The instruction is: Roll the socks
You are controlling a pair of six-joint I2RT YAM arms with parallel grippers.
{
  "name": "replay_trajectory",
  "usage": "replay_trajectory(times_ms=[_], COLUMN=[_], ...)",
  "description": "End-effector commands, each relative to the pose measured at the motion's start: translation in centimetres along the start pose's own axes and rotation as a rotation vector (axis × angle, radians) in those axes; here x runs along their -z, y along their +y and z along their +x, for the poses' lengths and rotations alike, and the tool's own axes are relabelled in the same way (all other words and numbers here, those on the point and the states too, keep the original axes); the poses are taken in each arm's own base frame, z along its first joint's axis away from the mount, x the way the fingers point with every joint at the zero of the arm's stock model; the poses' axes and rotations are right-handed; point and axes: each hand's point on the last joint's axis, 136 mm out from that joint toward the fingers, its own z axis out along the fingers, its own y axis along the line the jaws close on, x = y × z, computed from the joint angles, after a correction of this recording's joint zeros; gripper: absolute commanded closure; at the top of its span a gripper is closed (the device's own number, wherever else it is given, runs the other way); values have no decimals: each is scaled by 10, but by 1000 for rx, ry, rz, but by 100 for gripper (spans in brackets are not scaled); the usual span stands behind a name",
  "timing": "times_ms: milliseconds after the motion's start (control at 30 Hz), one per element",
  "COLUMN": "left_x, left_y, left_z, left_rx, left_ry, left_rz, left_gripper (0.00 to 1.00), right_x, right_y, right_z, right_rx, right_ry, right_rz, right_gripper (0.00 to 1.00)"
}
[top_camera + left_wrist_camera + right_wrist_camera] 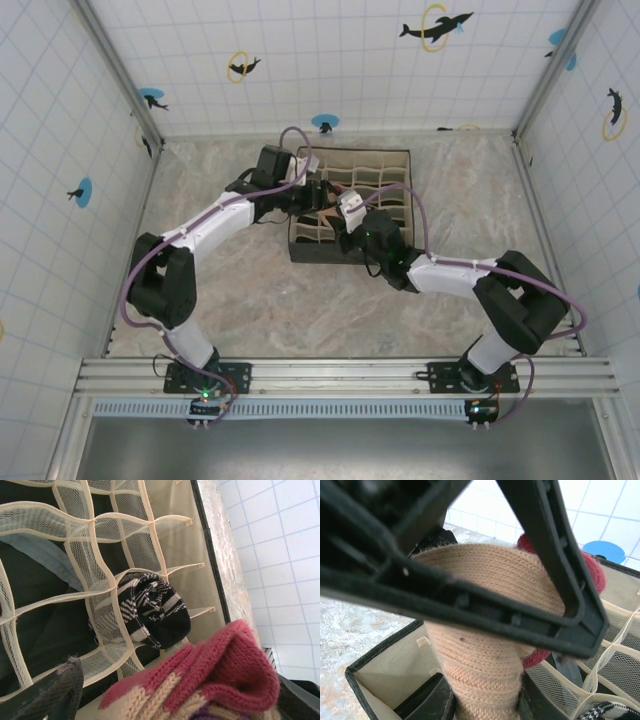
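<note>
Peach sock (485,605) is pinched by the nearly closed right tool (485,702) above the organizer (197,555) corner. The left tool (318,196) is spread wide around it, not gripping. Striped sock (152,610) is seated in a cell. Likely risk: roll unravelled or snagged on mesh if released early.
</note>
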Motion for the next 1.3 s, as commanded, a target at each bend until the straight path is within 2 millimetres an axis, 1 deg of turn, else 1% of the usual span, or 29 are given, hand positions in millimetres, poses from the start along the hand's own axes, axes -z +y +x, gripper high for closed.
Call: replay_trajectory(times_ms=[0, 167, 233, 467, 500, 567, 600, 633, 667, 733, 800, 833, 867, 900, 933, 1033, 1133, 1267], left_x=[-3, -6, -6, -9, -9, -10, -11, -11, -12, -14, -17, -18, -19, -19, -20, -21, -22, -27], left_y=[-11, -13, -15, -16, -17, -18, -19, -20, -21, -21, -20, -19, -19, -17, -16, -12, -7, 2], left_z=[-3, -5, -7, -9, -10, -13, -14, -15, -17, -19, -21, -23, -23, -25, -25, -28, -27, -20], left_rx=[-39, -42, -44, -39, -39, -38, -38, -38, -39, -36, -42, -48, -57, -67, -76, -101, -138, -187], left_ry=[10, 16, 14, 17, 16, 12, 12, 12, 10, 11, 12, 13, 16, 18, 22, 27, 28, 29], left_rz=[27, 48, 53, 61, 65, 68, 71, 74, 75, 73, 60, 50, 38, 22, 9, -33, -85, -150], left_gripper=[22, 39, 49, 72, 76, 87, 95, 100, 100, 100, 100, 100, 100, 100, 100, 100, 100, 100], right_x=[-6, -9, -10, -9, -9, -8, -8, -8, -9, -9, -9, -8, -7, -5, -2, 11, 36, 76], right_y=[-1, -2, -3, -10, -11, -13, -15, -17, -18, -20, -21, -21, -21, -21, -20, -22, -30, -44], right_z=[-22, -24, -23, -22, -22, -21, -21, -20, -20, -18, -17, -17, -17, -16, -17, -17, -17, -13], right_rx=[23, 34, 36, 38, 39, 39, 38, 38, 36, 32, 23, 11, -3, -14, -21, -43, -90, -168], right_ry=[-54, -54, -50, -49, -49, -44, -43, -41, -39, -26, -5, 4, 21, 37, 47, 73, 66, 33], right_rz=[7, 9, 16, 50, 56, 69, 76, 88, 95, 106, 111, 113, 111, 107, 103, 122, 169, 229], right_gripper=[99, 99, 99, 98, 97, 90, 89, 88, 87, 80, 69, 57, 41, 32, 27, 22, 21, 17])
